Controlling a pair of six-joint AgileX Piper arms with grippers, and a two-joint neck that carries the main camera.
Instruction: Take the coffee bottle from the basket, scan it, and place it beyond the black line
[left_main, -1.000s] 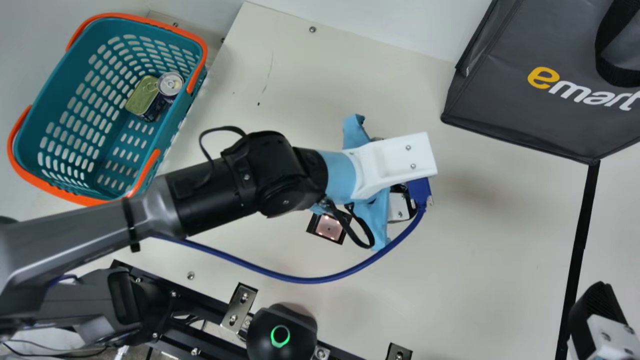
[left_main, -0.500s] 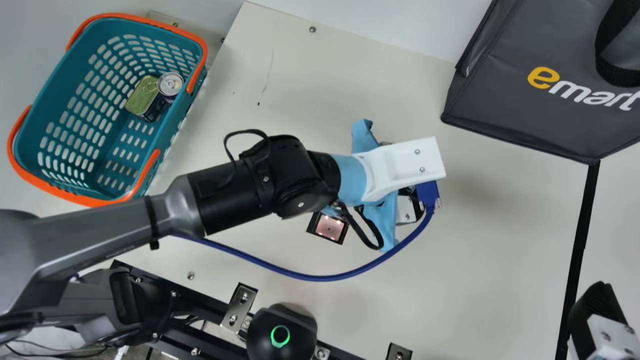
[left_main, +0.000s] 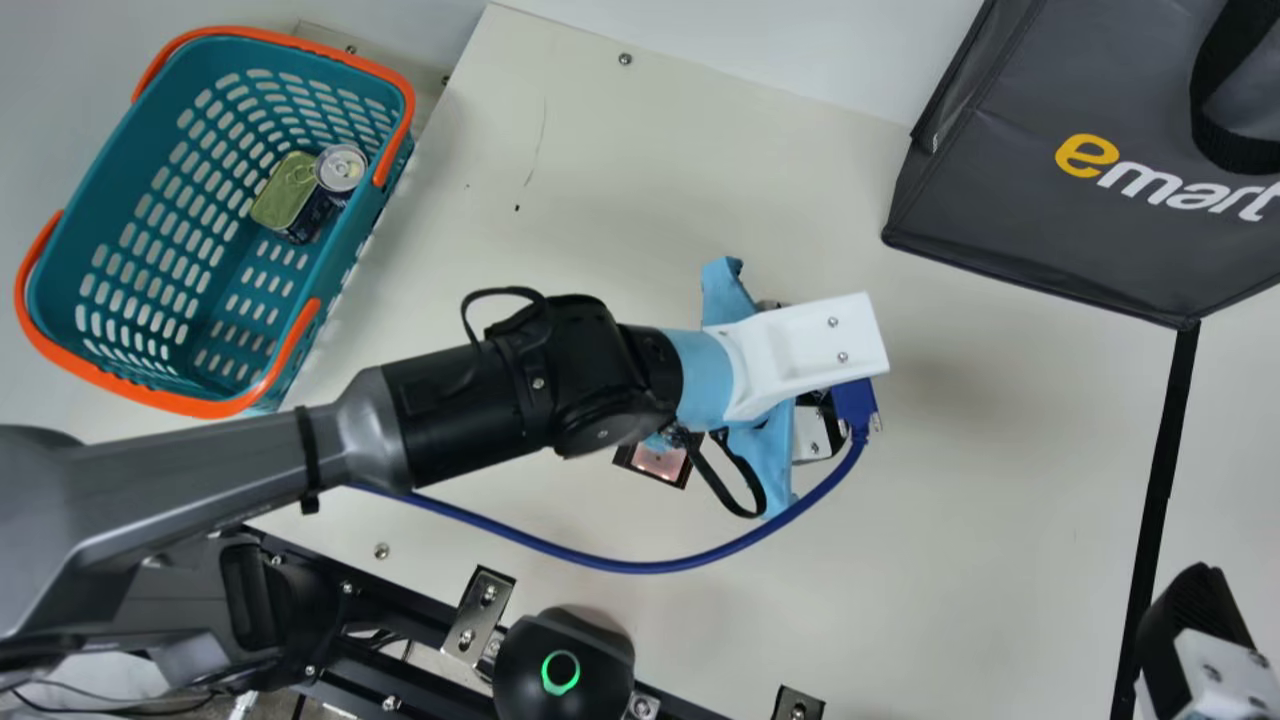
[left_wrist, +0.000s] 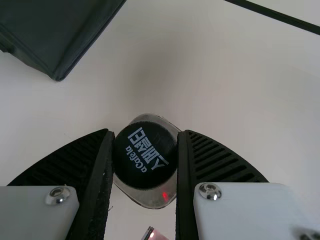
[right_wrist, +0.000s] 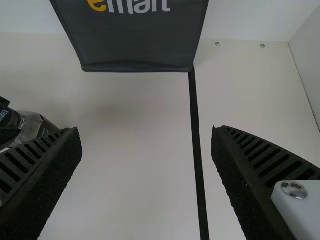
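Note:
In the main view my left gripper (left_main: 815, 420) is mostly hidden under its white and blue wrist mount, over the middle of the table. The left wrist view has my left gripper (left_wrist: 145, 160) shut on the coffee bottle (left_wrist: 145, 155) by its black cap; a red light spot falls on the bottle's clear body. My right gripper (left_main: 1190, 620) is at the lower right of the main view, and in the right wrist view my right gripper (right_wrist: 147, 150) is open and holds nothing. The black line (right_wrist: 196, 125) passes between its fingers. The bottle (right_wrist: 35, 125) lies tilted at that view's left.
The teal basket (left_main: 100, 180) with orange handles holds a rectangular tin (left_main: 287, 190) and a can (left_main: 341, 170). A lit scanner (left_main: 660, 462) sits beside the left wrist. A dark grey bag (left_main: 1040, 220) stands at the upper right. A blue cable (left_main: 640, 567) loops below the left arm.
My left arm has moved to the right, then a little toward the main view's bottom edge, now covering part of the scanner. The right gripper has kept still.

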